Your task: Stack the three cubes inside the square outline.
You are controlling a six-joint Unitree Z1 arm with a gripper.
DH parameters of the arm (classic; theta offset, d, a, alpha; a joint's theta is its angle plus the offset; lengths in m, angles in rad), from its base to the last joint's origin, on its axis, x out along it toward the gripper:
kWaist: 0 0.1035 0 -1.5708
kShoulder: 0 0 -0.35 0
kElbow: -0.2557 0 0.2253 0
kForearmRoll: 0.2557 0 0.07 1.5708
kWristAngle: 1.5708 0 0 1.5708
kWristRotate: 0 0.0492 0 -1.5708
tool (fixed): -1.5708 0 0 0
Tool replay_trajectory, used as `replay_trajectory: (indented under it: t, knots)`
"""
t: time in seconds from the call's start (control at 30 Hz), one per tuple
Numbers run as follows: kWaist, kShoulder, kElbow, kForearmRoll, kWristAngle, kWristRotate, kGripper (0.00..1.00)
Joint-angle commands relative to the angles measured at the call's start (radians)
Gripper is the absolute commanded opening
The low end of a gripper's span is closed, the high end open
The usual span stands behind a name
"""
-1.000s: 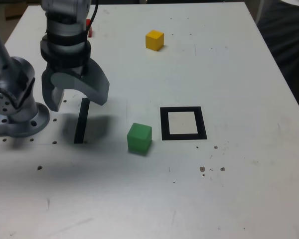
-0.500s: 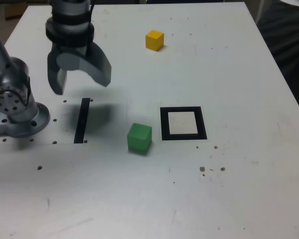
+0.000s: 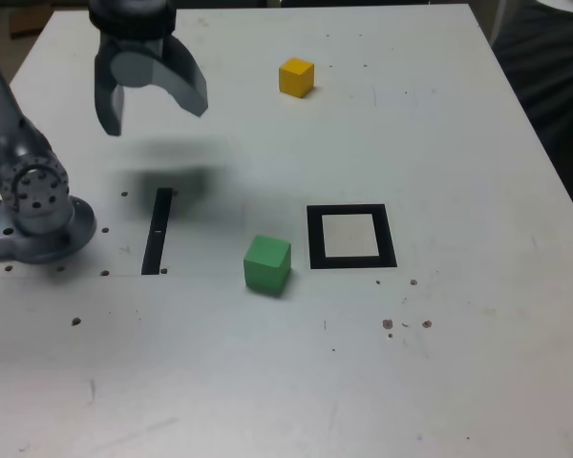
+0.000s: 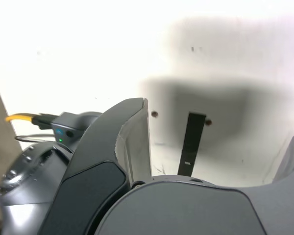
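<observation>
Pale tabletop (image 3: 439,334); beside the square outline (image 3: 390,237) sits a green cube (image 3: 267,264), beyond it a yellow cube (image 3: 297,77). I hold the gripper's (image 3: 155,116) jaws spread.

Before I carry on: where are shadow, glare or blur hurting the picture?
Exterior view: soft shadow on the table beyond the black strip, tool slightly blurred, green cube and yellow cube fairly crisp. Wrist view: table washed out near white, broad dark shadow around the strip, bright glare on the arm's base.
</observation>
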Motion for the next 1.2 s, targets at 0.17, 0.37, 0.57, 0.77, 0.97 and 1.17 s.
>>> replay_trajectory:
  t: [0.17,0.37,0.57,0.77,0.97,1.17]
  knots:
    - [0.134,0.032,-0.063,0.006,0.028,0.125,1.00]
    - [0.244,0.076,-0.135,0.004,0.038,0.258,1.00]
    - [0.351,0.138,-0.220,0.003,0.041,0.376,1.00]
    - [0.449,0.215,-0.313,0.006,0.042,0.468,1.00]
    - [0.519,0.311,-0.413,0.011,0.060,0.540,1.00]
    - [0.559,0.395,-0.491,0.021,0.099,0.589,1.00]
